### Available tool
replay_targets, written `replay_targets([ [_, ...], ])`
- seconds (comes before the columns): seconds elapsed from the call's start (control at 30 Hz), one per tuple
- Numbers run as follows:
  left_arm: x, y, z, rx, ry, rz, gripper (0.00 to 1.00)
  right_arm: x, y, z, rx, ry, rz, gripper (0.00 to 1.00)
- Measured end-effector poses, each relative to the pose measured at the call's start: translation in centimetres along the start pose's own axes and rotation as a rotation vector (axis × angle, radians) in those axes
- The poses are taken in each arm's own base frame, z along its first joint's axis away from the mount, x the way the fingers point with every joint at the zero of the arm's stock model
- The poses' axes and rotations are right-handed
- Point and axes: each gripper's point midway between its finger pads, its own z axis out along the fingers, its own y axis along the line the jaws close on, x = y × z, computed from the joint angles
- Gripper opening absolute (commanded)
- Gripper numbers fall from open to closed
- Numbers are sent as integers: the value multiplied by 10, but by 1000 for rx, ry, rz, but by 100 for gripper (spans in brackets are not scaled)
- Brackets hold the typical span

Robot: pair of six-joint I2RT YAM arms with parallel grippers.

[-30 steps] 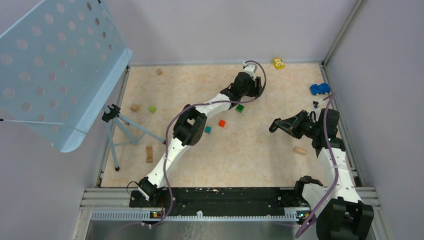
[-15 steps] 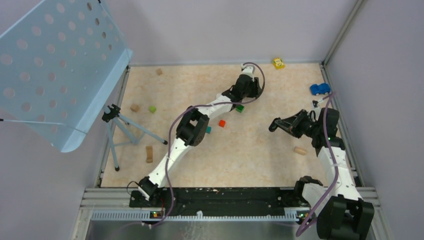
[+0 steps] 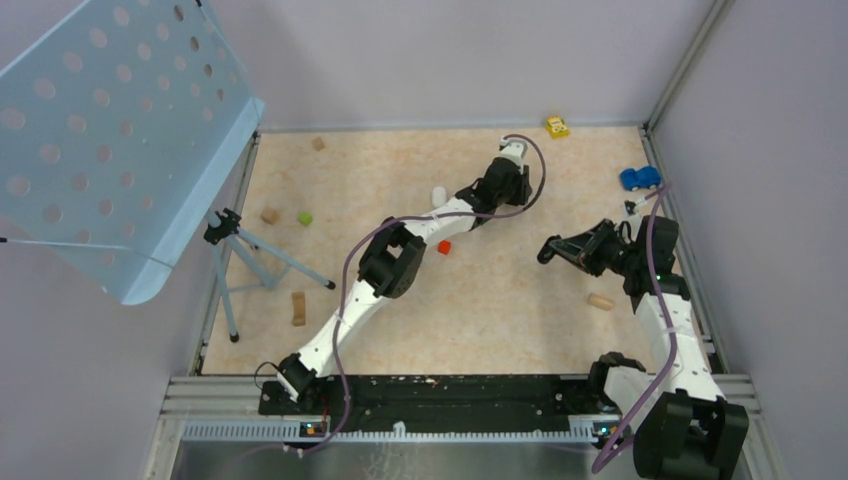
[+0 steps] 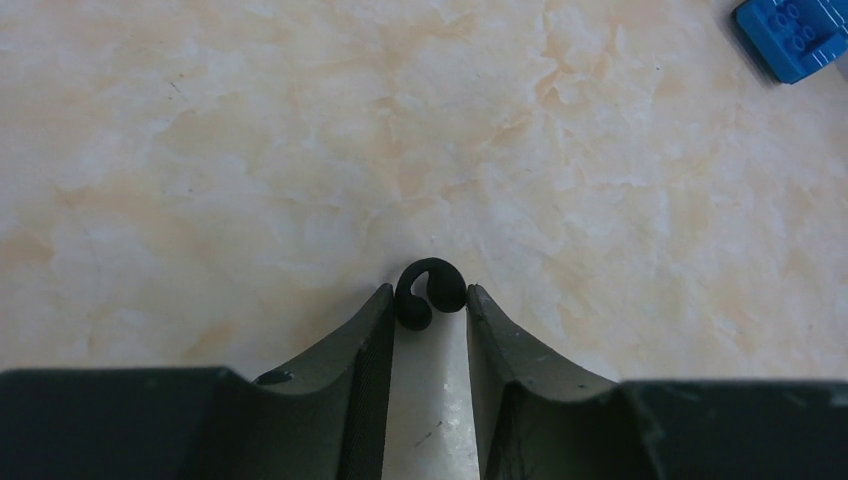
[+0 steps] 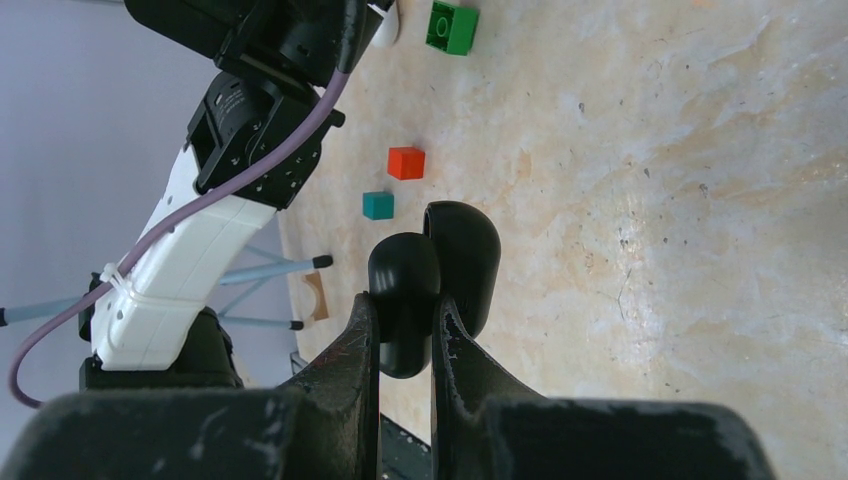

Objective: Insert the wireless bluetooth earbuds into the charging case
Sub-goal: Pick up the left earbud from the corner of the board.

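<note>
LEFT: left fingers point(image 4: 428, 302) parted, low over the pale marbled surface point(image 4: 250, 150), small black hook-shaped earbud point(image 4: 410, 302) lying between their tips, not visibly clamped | RIGHT: right fingers point(image 5: 403, 305) clenched on glossy black rounded charging case point(image 5: 462, 260), held off the surface | STEP: likely picking up the earbud | NEXT: squeeze gently, lift, carry to the case.

The left arm point(image 3: 330, 325) slants across the middle of the worktop point(image 3: 500, 320), walling its left half off from the right end effector point(image 3: 552, 250), whose jaws the charging case point(image 5: 440, 265) fills. Bare worktop lies ahead of the left end effector point(image 4: 430, 305), up to a blue toy point(image 4: 795, 35).
</note>
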Motion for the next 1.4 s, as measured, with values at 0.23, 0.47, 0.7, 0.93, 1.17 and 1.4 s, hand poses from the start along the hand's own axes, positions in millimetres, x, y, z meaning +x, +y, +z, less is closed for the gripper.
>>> replay_targets([
  [0.23,3,-6,0,5,2,4,33,0,0,0,-2,2,0,0],
  [0.47,0,-6,0,-2,-10,-5,21,0,0,0,-2,2,0,0],
  [0.7,0,-4,0,-10,-14,-9,12,0,1,0,-3,1,-1,0],
  [0.93,5,-2,-1,-6,-21,-13,2,-1,1,0,-6,-1,-4,0],
  [1.17,12,-3,-18,14,7,-7,0,0,1,0,-6,0,-4,0],
  [1.4,11,-11,-50,52,54,9,0,0,2,-1,-8,-1,-6,0],
])
